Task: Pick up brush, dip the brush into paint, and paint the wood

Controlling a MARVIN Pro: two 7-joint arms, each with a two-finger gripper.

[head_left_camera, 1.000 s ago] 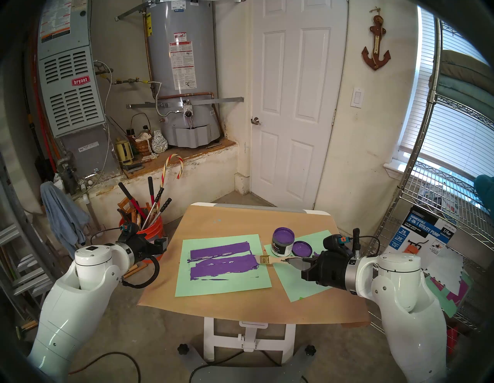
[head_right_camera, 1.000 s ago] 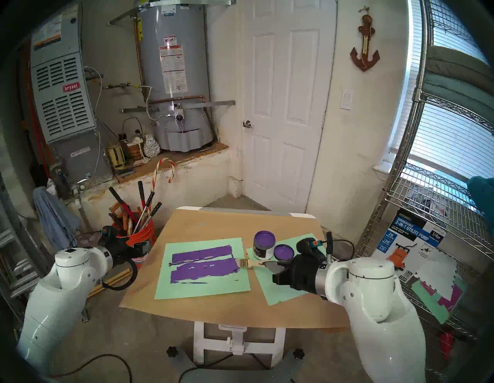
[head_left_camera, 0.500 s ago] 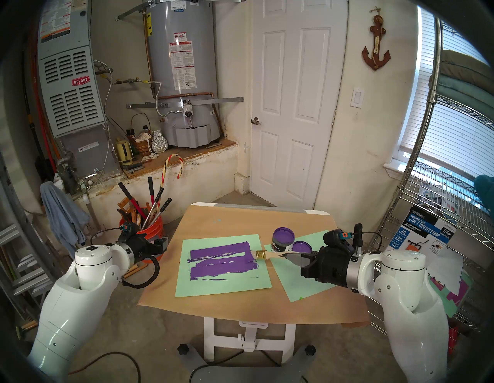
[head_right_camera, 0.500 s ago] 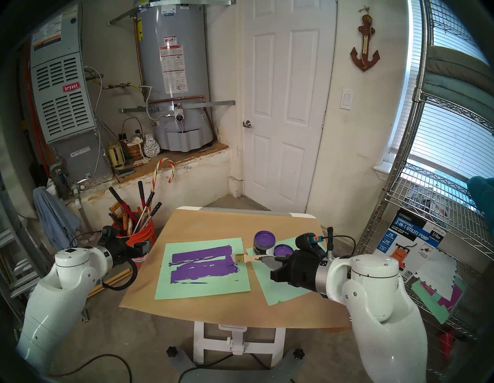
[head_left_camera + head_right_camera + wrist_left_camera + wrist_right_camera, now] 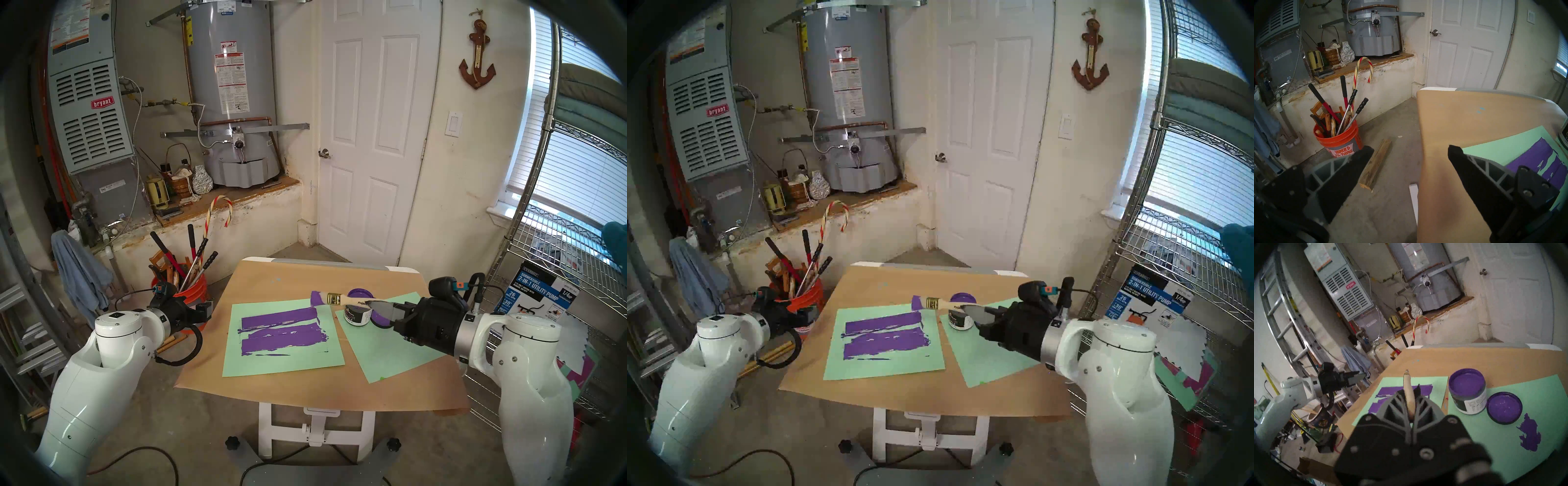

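Daylight came through the window (image 5: 573,163), right of the door (image 5: 373,129). Left of the door the room was dim. Fisheye edges bent and darkened; the right-wrist view was soft.

In your head views the right gripper (image 5: 376,303) and the brush (image 5: 342,299) handle cross in front of the paint (image 5: 355,314) jar, hiding most of its purple surface; the lid (image 5: 380,318) at its 3 o'clock is nearly all covered. In the right wrist view the brush's bristles lie out of sight beyond the handle. In the left wrist view the jar is cut off at 3 o'clock.
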